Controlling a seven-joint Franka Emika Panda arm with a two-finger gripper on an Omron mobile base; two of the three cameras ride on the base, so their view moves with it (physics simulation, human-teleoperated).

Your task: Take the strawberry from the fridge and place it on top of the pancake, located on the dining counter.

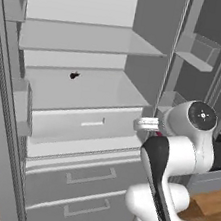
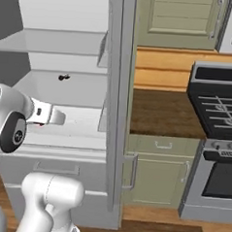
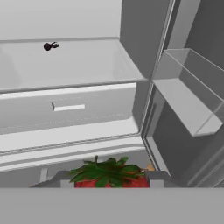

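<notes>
The strawberry (image 3: pixel 108 174), red with green leaves on top, sits between my gripper's (image 3: pixel 109 182) two dark fingertips (image 3: pixel 155 178) at the bottom of the hand view; the gripper is shut on it. From the base cameras the hand (image 1: pixel 148 123) hangs in front of the open fridge (image 1: pixel 85 93), just outside its lower white shelf, and a speck of red shows under the hand (image 2: pixel 39 125). The pancake and the dining counter are out of view.
A small dark item (image 1: pixel 74 75) lies on the middle fridge shelf. The right fridge door with its bins (image 3: pixel 188 100) stands open close beside the hand. Right of the fridge are a wooden counter on green cabinets (image 2: pixel 162 111) and a stove (image 2: pixel 218 109).
</notes>
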